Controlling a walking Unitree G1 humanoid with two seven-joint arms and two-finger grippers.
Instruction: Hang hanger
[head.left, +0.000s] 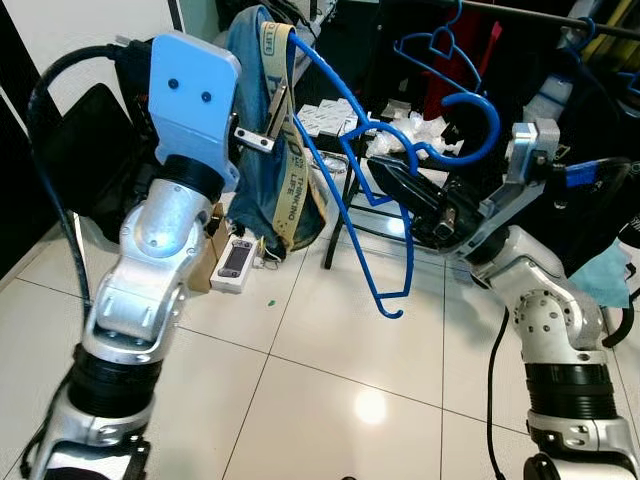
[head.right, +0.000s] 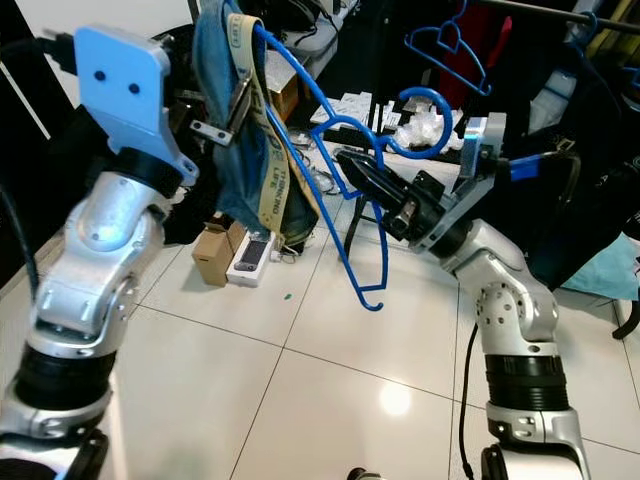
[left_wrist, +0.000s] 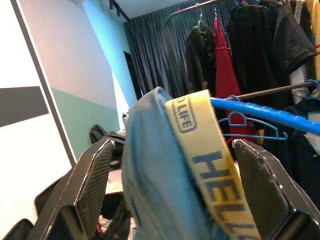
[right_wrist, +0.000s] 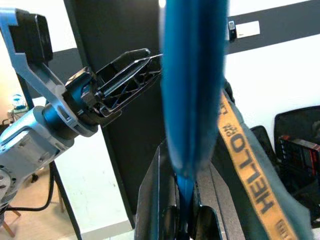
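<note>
Left eye view: the blue hanger (head.left: 345, 150) is held in the air above the tiled floor (head.left: 300, 340), between the two arms. The right gripper (head.left: 395, 180) has its fingers closed on the wire just below the hook, which curls up beside the wrist. A denim garment (head.left: 262, 130) with a yellow lettered strap (head.left: 283, 140) is draped over the hanger's far shoulder, up by the left gripper (head.left: 262, 137). A clothes rail (head.left: 560, 15) runs behind, already carrying another blue hanger (head.left: 440, 45).

Right eye view: same arrangement. The hanger's lower bar ends in a small upturned tip hanging free over the floor.

Left wrist view: the left fingers (left_wrist: 92, 175) stand apart on either side of the garment and strap, not visibly pressing on them; open, by judgement.

Right wrist view: the right fingers (right_wrist: 155, 200) are shut on the blue wire, which runs straight up from them.

Assessment: the hanger looks thin, stiff and light, with a smooth coating liable to twist in a pinch grip. The soft garment loads one shoulder, so the frame will tend to tip that way. The hold near the hook is sound; it leaves the hook clear for the rail.
</note>
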